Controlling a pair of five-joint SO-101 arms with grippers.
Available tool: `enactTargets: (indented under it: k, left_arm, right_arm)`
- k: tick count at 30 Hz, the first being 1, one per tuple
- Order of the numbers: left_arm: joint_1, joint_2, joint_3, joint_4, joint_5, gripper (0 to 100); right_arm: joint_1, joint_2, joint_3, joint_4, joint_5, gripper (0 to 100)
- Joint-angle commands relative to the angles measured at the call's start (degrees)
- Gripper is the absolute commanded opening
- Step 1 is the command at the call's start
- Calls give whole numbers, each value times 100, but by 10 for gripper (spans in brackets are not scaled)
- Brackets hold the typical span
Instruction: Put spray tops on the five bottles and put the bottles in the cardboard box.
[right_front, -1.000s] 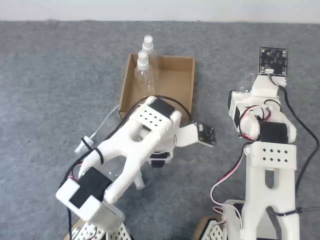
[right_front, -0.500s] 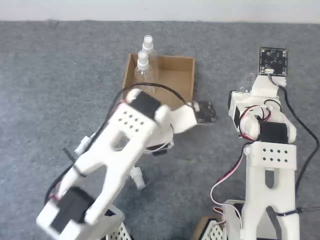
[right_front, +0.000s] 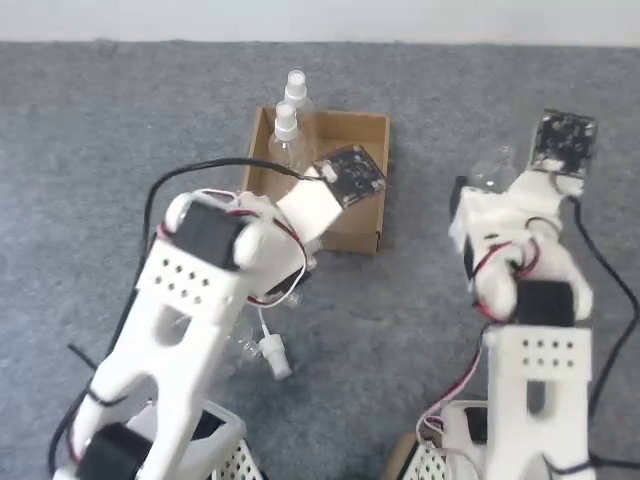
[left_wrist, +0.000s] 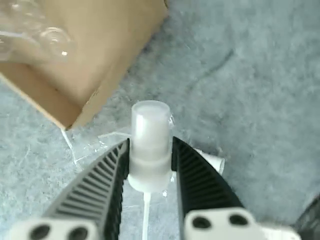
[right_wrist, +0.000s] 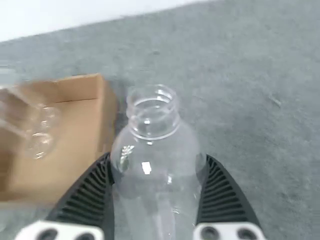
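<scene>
My left gripper (left_wrist: 150, 147) is shut on a white spray top (left_wrist: 150, 122), whose thin tube hangs down between the fingers. It hovers above the carpet just off a corner of the cardboard box (left_wrist: 85, 70). My right gripper (right_wrist: 157, 165) is shut on a clear, uncapped bottle (right_wrist: 152, 112), held upright to the right of the cardboard box (right_front: 350, 215). Two bottles with spray tops (right_front: 288, 135) stand at the box's far left corner. The left arm (right_front: 200, 290) covers the box's near left part in the high view.
A loose spray top (right_front: 274, 354) lies on the grey carpet beside the left arm's base, also visible past the left fingers as a white piece (left_wrist: 214, 161). Clear bottles lie by the box corner. Open carpet stretches between the two arms.
The left arm has risen and swung its wrist from the carpet up toward the box. The right arm has shifted slightly with its bottle.
</scene>
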Motion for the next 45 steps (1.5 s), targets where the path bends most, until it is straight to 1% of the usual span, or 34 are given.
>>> enactTargets:
  k: [1, 8, 14, 18, 24, 29, 38, 45]
  left_arm:
    - [-44, -519, -338, -360, 422, 13]
    - [-44, -1029, -338, -993, 1099, 13]
    - [-44, -1266, -338, -1530, 1398, 13]
    - [-44, -1495, -338, -1908, 1732, 13]
    - [-44, -1934, -312, -2259, 2092, 13]
    - [-44, -2198, -312, -2479, 2426, 13]
    - [-44, -2488, -303, -2901, 2892, 13]
    - [-44, -2752, -277, -3068, 3297, 13]
  right_arm:
    - [-409, -593, 44, -136, -53, 52]
    - [-998, -1015, 281, -136, -44, 55]
    - [-1332, -1068, 343, -136, -44, 55]
    - [-1569, -1068, 352, -101, -44, 54]
    - [-1622, -1103, 466, -136, -44, 52]
    - [-1666, -1508, 651, -171, -44, 52]
    - [-1903, -1842, 1442, -1121, -35, 51]
    - [-2167, -1824, 1574, -1218, -35, 51]
